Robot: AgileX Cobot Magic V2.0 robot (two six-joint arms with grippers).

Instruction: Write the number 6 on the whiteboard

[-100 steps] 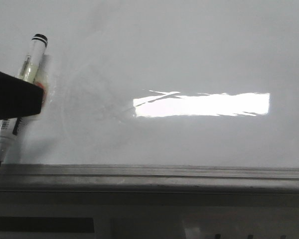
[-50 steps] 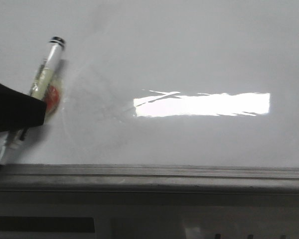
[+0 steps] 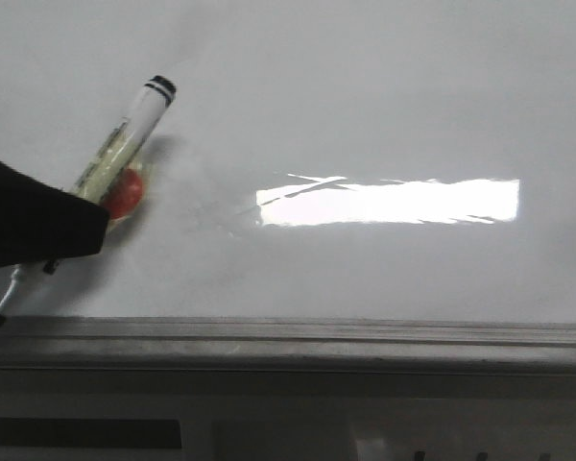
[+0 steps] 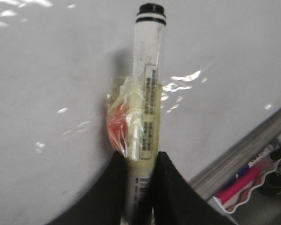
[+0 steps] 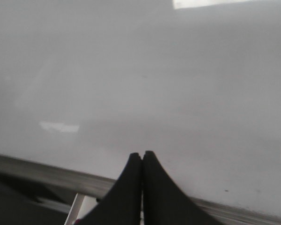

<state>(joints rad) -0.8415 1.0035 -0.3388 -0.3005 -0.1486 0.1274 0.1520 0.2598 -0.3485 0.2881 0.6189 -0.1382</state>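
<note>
At about 9 o'clock in the front view the left gripper [image 3: 38, 235] comes in as a dark wedge, clenched on a white marker [image 3: 125, 144] that slants from its black-banded end cap near 10 o'clock down to its dark tip at about 8 o'clock, the tip at the grey metal edge strip [image 3: 288, 336] that runs along the lower side of the whiteboard [image 3: 365, 96]. In the left wrist view the two black fingers [image 4: 110, 192] press the marker's barrel from either side, and a wad of clear, yellowish tape [image 4: 147, 117] binds a small red-orange piece [image 4: 117, 131] to the barrel just above the fingertips. A printed label panel [image 4: 151, 112] runs lengthwise on the barrel, but its lines of small text are too blurred to read and no brand can be made out. Toward the centre and on to 3 o'clock, the front view shows the board glossy and white, with faint grey smudges near the marker and a long bright bar of glare [image 3: 389, 202]; no stroke of the number 6 shows on it in any view. At about 4 o'clock in the left wrist view, past the edge strip, a tray [image 4: 234, 206] holds other pens, one of them pink [image 4: 236, 185]. The right gripper [image 5: 142, 187] hangs before bare board, its dark fingers pressed together on nothing.
</note>
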